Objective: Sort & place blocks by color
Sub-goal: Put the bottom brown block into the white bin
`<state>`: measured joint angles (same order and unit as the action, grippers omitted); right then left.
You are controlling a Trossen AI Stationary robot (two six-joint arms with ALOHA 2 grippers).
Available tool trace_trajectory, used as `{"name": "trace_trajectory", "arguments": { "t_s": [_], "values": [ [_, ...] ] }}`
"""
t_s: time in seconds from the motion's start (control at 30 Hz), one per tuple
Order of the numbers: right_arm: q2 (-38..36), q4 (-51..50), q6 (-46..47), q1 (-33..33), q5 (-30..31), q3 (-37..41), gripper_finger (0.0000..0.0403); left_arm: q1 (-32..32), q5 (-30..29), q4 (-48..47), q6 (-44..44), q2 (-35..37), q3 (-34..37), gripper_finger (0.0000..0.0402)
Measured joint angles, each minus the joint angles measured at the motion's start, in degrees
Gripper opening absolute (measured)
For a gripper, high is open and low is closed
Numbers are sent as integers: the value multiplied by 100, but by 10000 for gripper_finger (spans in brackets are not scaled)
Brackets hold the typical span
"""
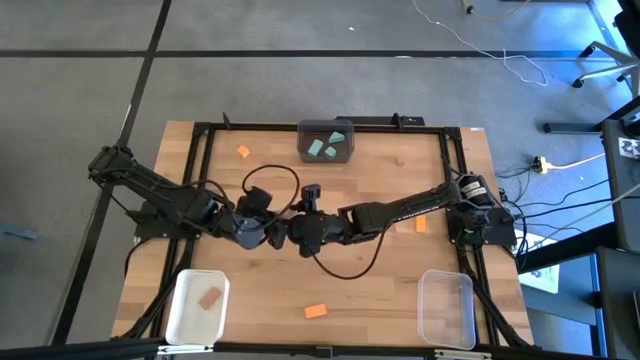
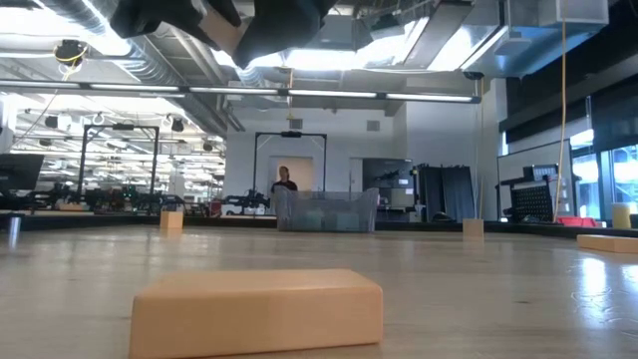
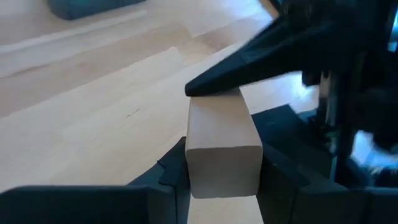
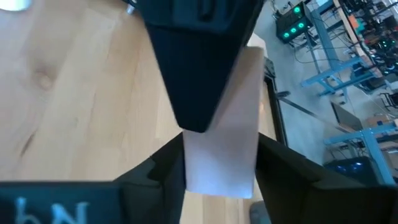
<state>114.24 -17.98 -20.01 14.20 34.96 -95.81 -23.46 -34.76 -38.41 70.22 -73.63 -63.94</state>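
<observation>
A pale tan block (image 3: 221,143) is held up over the middle of the table, between my two grippers, which meet tip to tip. My left gripper (image 1: 270,234) comes from the table's left and my right gripper (image 1: 292,232) from its right. The left is shut on the block; the right is opening to let it go. In the high view the fingers hide the block. In the low view a bit of the block (image 2: 224,30) shows between the dark grippers, well above the table. It also shows in the right wrist view (image 4: 233,124). My left gripper (image 3: 224,183) pinches the tan block's two long sides (image 3: 194,165) between its two fingers, at the end nearest its wrist. The fingers come slanting down from the table's left and lie along the block. The block sticks forward, clear of the table. My right gripper (image 4: 221,177), opening, has the same block between its two fingers, coming from the table's right. A finger of the left gripper (image 4: 199,74) lies over the block's far part and hides it. The block is clear of the table.
A dark grey bin (image 1: 327,142) with teal blocks stands at the far edge. A white bin (image 1: 185,315) with a tan block stands near left, a clear bin (image 1: 446,308) near right. Orange blocks lie at far left (image 1: 243,152), right (image 1: 421,224) and near centre (image 1: 315,311).
</observation>
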Motion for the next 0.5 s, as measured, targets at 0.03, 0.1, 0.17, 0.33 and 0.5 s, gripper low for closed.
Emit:
{"name": "trace_trajectory", "arguments": {
  "t_s": [0.03,0.1,0.17,0.33,0.5],
  "values": [
    [0,7,0,4,-7,0,176,-2,31,-34,4,0,0,122],
    [0,9,-2,6,21,-2,181,0,69,-95,15,0,0,122],
    [0,6,2,6,18,-2,178,0,79,-168,15,0,0,122],
    [0,-28,26,24,-46,-13,159,3,103,-546,59,125,4,122],
    [-3,-20,36,68,-31,-21,155,0,7,-744,76,390,4,122]
  ]
}}
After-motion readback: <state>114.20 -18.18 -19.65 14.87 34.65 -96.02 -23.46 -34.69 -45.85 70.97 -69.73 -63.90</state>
